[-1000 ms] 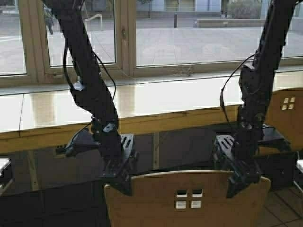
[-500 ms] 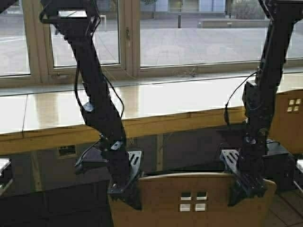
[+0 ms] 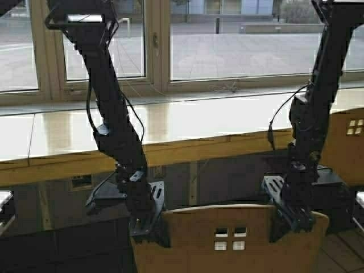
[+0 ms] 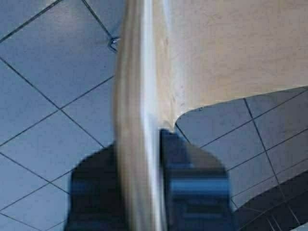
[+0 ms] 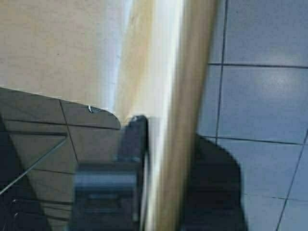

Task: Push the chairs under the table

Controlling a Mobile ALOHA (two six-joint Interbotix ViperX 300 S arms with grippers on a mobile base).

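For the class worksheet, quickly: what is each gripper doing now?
Left gripper: closed on the chair back's edge.
Right gripper: closed on its other edge.

Your robot's 2 arms are matte black all over, built from boxy, blocky links w/ rounded joint housings. Left arm [image 3: 111,122]: thin black cable loops out from the upper link & runs down past a small pale grey fitting midway; a small light tab shows near the wrist joint. A slotted grey plate w/ parallel vent-like ribs sits by the left gripper [image 3: 149,230]. Right arm [image 3: 311,122]: same black finish, a thin cable bowing off its side, same ribbed plate near the right gripper [image 3: 293,220]. In the wrist views your fingers [image 4: 192,192] look like flat, squared black blocks w/ stepped faces.
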